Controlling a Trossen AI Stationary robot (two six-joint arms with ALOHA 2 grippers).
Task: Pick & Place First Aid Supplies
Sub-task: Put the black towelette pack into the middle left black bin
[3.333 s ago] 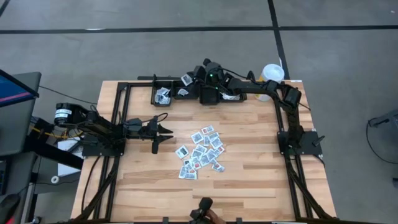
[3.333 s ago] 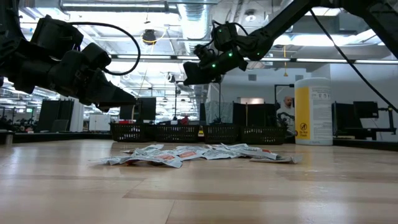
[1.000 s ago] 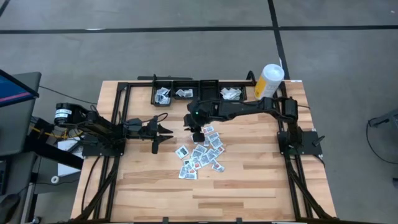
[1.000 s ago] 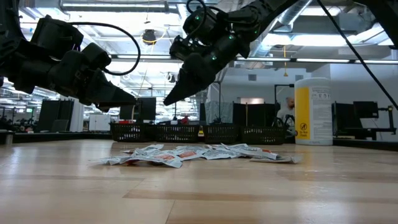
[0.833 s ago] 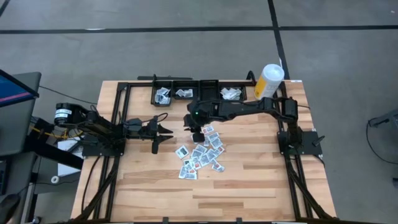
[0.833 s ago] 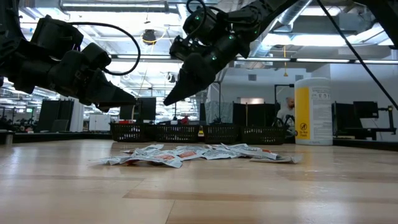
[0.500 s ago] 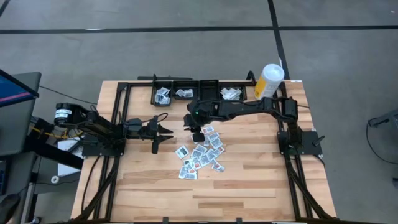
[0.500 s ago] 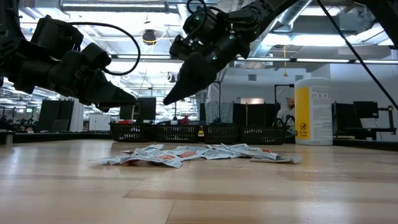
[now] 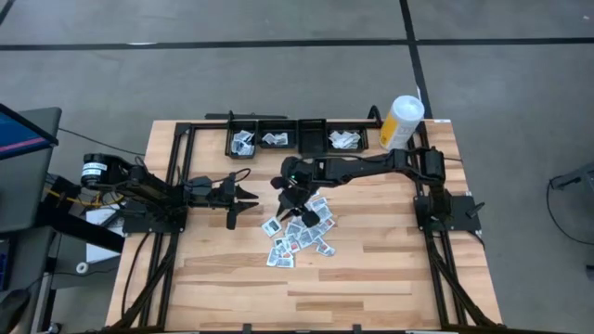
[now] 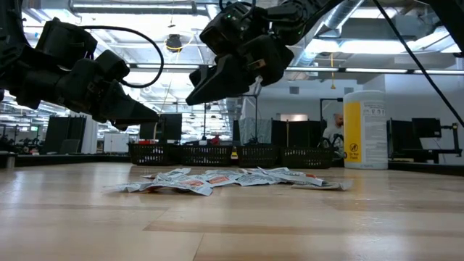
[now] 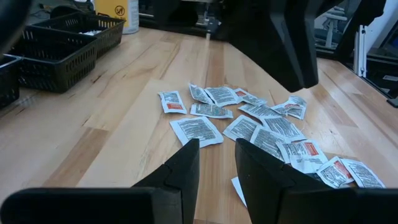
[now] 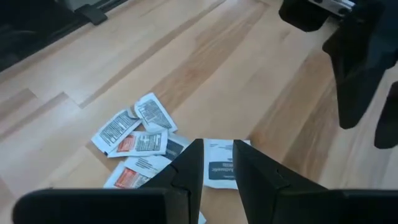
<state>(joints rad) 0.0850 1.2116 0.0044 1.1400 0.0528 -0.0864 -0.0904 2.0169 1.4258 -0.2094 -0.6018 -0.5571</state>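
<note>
1. Your table (image 9: 371, 269) is pale wooden planks framed by black rails, on a grey concrete floor (image 9: 278, 83).
2. The first aid packets (image 9: 299, 230) lie in a loose heap near the table's middle; more sit in the black bins (image 9: 297, 137) along its far edge.
3. Your right gripper (image 9: 290, 206) hangs above the heap's far-left side, its fingers (image 12: 186, 171) slightly parted and grasping nothing.
4. Your left gripper (image 9: 249, 198) waits just left of the heap, fingers (image 11: 180, 171) slightly parted, empty.
5. A white-and-yellow canister (image 9: 401, 121) stands at the far right corner.
6. Beyond the table you see an open workshop with ceiling ducts (image 10: 174, 11), and a person (image 10: 333, 130) far off.
</note>
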